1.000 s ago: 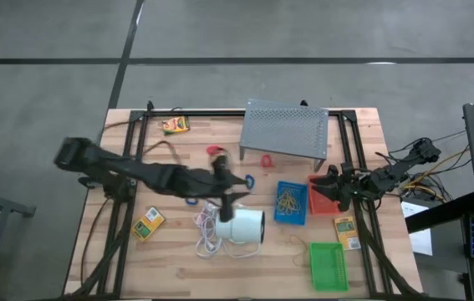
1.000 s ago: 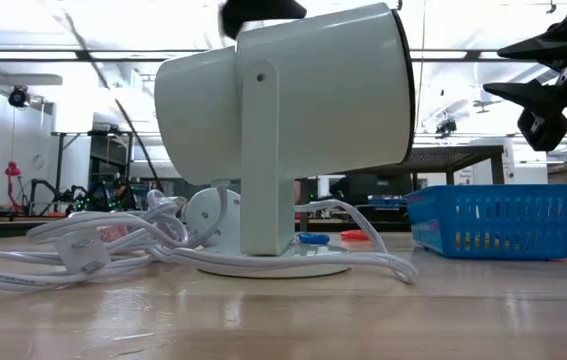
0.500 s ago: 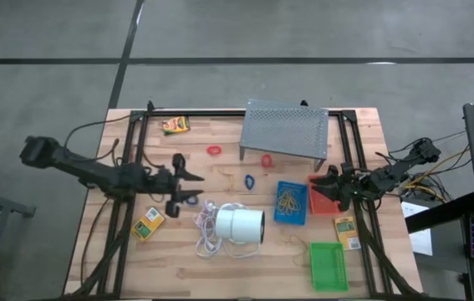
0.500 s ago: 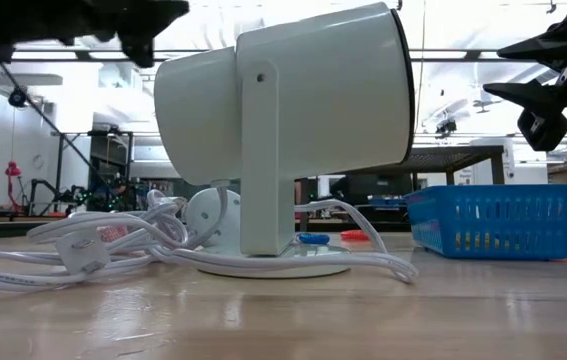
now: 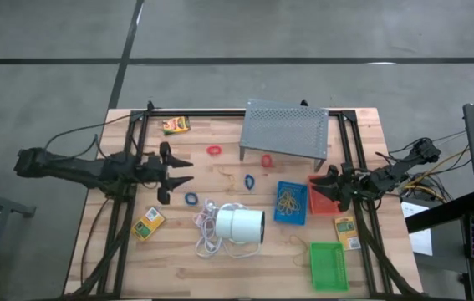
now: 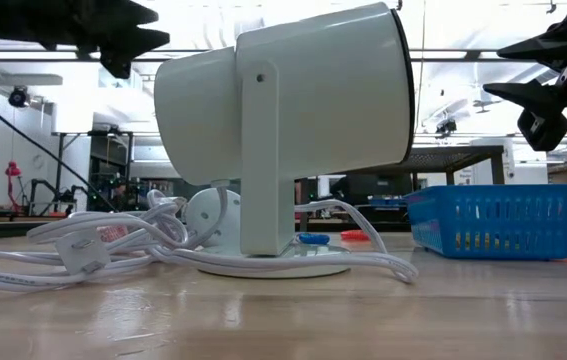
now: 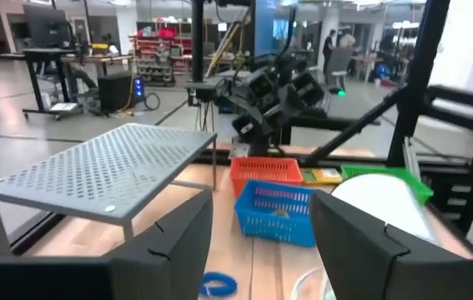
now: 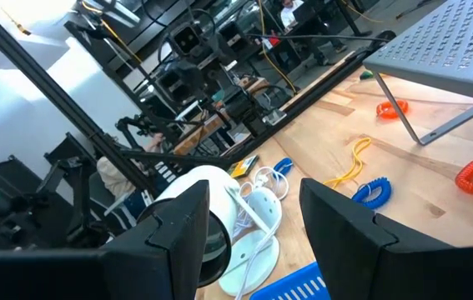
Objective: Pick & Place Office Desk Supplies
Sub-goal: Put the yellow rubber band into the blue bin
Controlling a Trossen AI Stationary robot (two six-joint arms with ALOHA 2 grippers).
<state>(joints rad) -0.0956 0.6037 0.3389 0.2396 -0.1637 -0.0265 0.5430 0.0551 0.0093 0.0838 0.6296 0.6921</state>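
Note:
My left gripper [image 5: 183, 171] hovers open over the table's left part, pointing level toward the right edge, and touches nothing. A blue loop [image 5: 191, 199] lies just in front of it on the near side, and shows again as the blue loop [image 7: 217, 285]. Farther on lie two red loops [image 5: 213, 151] [image 5: 266, 159] and a second blue loop [image 5: 249, 181]. The blue tray [image 5: 290, 202] holds tan rubber bands. My right gripper [image 5: 323, 183] waits open above the red tray [image 5: 325, 197]. A green tray [image 5: 328, 266] and yellow-orange boxes [image 5: 148, 223] [image 5: 175, 124] [image 5: 346, 232] rest flat on the wood.
A big white cylinder [image 5: 242, 225] with a coiled white cord [image 5: 207, 234] stands in the table's near middle. The grey perforated stand [image 5: 285, 130] takes up the far middle. A black frame [image 5: 128, 167] runs along the left and right sides of the table.
My left gripper has drawn back from beside the white cylinder toward the table's left edge, tipping from slanting downward to level. The loops, trays and boxes lie where they were. My right arm has kept still.

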